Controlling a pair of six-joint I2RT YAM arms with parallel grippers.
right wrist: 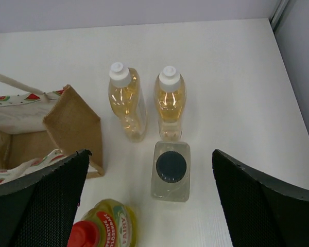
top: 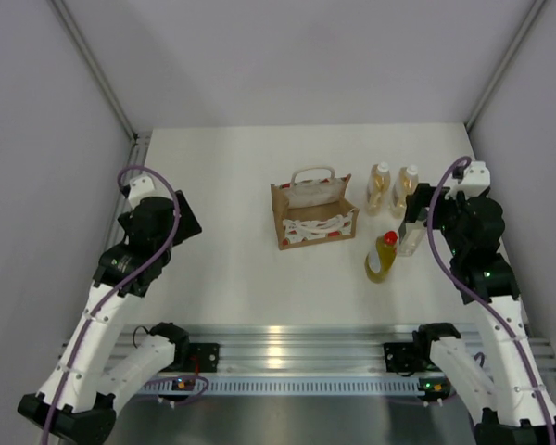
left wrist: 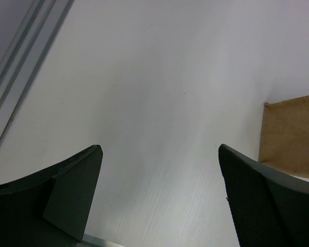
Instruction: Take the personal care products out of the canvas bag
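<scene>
- A small boxy tan-brown canvas bag (top: 313, 215) w/ white loop handles stands up on the white table (top: 213, 176), near the middle, top open
- A white band w/ red marks runs along the bag's near side
- All 4 bottles are out of the bag and sit on the table to its right
- 2 amber bottles w/ white caps stand side by side at the back: the left amber bottle (right wrist: 127, 103) & the right amber bottle (right wrist: 170, 103). They are v. close, but don't touch
- The clear pale bottle (right wrist: 171, 171) w/ a dark grey cap stands just in front of the right amber bottle
- The yellow bottle (right wrist: 105, 226) w/ a red cap is the one nearest the arms, a bit left of the clear pale bottle & just right of the bag's near corner. Its label says "FAIRY"
- The right gripper (right wrist: 150, 153) is spread wide & has nothing in it
- In the top view it hangs over the clear pale bottle & hides part of it
- In the right wrist view that bottle shows in the gap between the black fingers (right wrist: 41, 200), apart from both
- The left gripper (left wrist: 159, 149) is spread wide too, w/ nothing in it
- It is over bare table on the left side, well apart from the bag in the top view
- The bag's tan side shows at the right edge of the left wrist view
</scene>
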